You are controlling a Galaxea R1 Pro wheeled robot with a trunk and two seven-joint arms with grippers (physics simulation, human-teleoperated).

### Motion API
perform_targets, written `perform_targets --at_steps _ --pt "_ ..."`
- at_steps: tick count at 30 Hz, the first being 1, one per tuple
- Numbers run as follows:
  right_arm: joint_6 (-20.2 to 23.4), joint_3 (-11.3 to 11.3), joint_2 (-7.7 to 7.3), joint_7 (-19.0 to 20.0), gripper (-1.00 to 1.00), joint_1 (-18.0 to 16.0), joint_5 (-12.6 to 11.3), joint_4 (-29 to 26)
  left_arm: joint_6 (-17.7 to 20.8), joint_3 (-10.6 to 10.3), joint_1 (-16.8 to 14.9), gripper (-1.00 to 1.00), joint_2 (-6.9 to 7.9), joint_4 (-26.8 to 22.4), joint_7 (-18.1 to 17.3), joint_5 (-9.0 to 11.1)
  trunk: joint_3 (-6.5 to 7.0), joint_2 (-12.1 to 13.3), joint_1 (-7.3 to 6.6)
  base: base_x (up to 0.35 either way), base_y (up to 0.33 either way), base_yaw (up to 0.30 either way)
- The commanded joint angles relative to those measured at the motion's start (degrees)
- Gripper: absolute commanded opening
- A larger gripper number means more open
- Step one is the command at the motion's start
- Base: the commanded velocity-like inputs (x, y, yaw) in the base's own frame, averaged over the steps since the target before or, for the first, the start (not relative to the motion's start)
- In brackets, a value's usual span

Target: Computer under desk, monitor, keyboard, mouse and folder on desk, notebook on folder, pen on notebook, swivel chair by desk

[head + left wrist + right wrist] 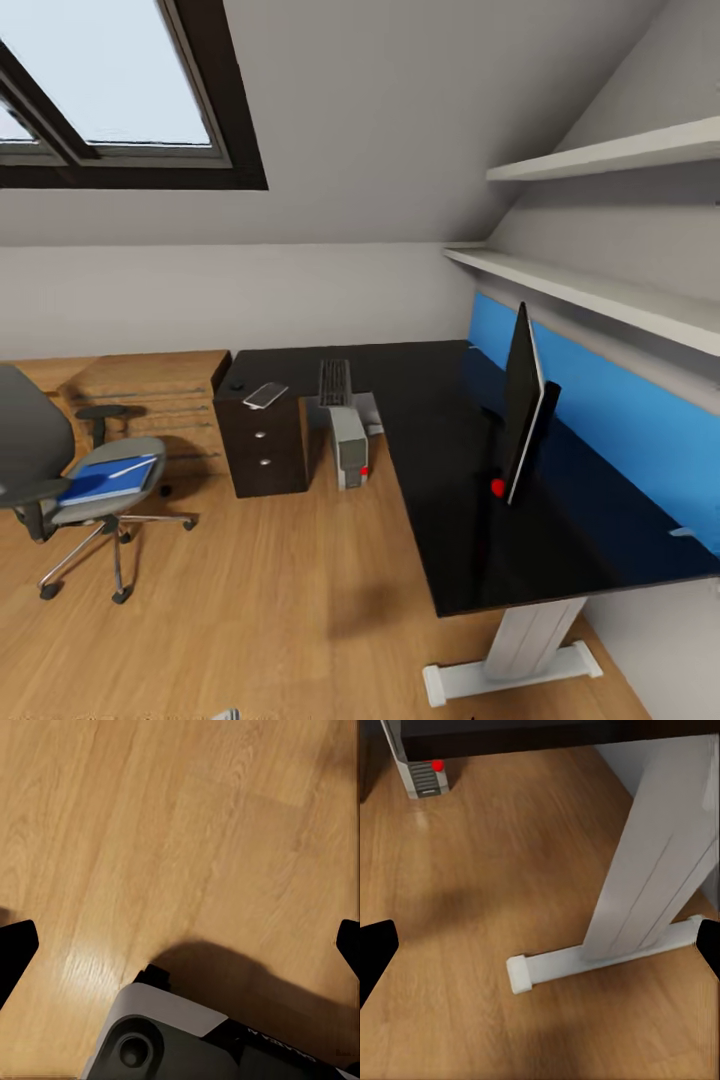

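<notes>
Both arms hung low, wrist cameras aimed at the wooden floor (187, 832). The left fingers (15, 952) and the right fingers (375, 952) each stood spread wide, holding nothing. Just ahead of the right arm stood the desk's white leg (660, 855) on its foot bar. In the head view, bare floor lay open from six to nine o'clock. The swivel chair (60, 470) at nine o'clock carried the folder (105, 482). The desk (450, 450) ran from four to twelve o'clock, its monitor (522, 405) at three. The computer (350, 445) sat under its far edge, the keyboard (334, 381) and notebook (265, 395) on top.
</notes>
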Motion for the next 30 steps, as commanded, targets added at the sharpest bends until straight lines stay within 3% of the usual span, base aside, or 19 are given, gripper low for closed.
perform_targets --at_steps 1,7,14,20,23,24,26,29,30 --pt "-0.13 0.39 -0.02 -0.29 1.00 -0.05 -0.24 0.03 0.09 -0.44 -0.04 1.00 0.05 -0.11 0.48 0.33 -0.13 -0.13 0.03 -0.076 -0.309 0.026" --pt "-0.05 0.39 -0.02 -0.29 1.00 -0.05 -0.24 0.03 0.09 -0.50 -0.04 1.00 0.05 -0.11 0.48 0.34 -0.13 -0.13 0.03 -0.082 -0.280 0.009" --pt "-0.04 0.22 -0.22 -0.41 1.00 -0.05 -0.38 -0.13 0.09 -0.43 -0.04 1.00 0.05 -0.11 0.48 0.31 -0.13 -0.13 0.03 -0.026 -0.088 0.001" --pt "0.43 -0.64 -0.77 -1.30 1.00 -0.13 -3.73 -4.49 0.09 -0.42 -0.04 1.00 0.05 -0.11 0.48 0.23 -0.13 -0.13 0.03 -0.001 -0.004 0.000" --pt "3.33 -1.76 -1.27 -1.87 1.00 -0.12 -7.28 -8.55 0.09 -0.42 -0.04 1.00 0.05 -0.11 0.48 0.19 -0.13 -0.13 0.03 0.000 0.000 0.000" --pt "7.00 -2.33 -1.71 -2.03 1.00 -0.13 -9.26 -11.09 0.09 -0.42 -0.04 1.00 0.05 -0.11 0.48 0.18 -0.13 -0.13 0.03 0.000 0.000 0.000" --pt "11.00 -2.71 -2.32 -2.12 1.00 -0.13 -10.71 -13.53 0.09 -0.42 -0.04 1.00 0.05 -0.11 0.48 0.18 -0.13 -0.13 0.03 0.000 0.000 0.000" --pt "23.38 -3.17 -5.52 -2.05 1.00 -0.14 -12.80 -21.69 0.09 -0.42 -0.04 1.00 0.05 -0.11 0.48 0.17 -0.13 -0.13 0.03 0.000 0.000 0.000" --pt "25.65 -3.23 -6.21 -2.03 1.00 -0.14 -13.06 -23.57 0.09 -0.42 -0.04 1.00 0.05 -0.11 0.48 0.19 -0.13 -0.13 0.03 0.000 0.000 0.000"
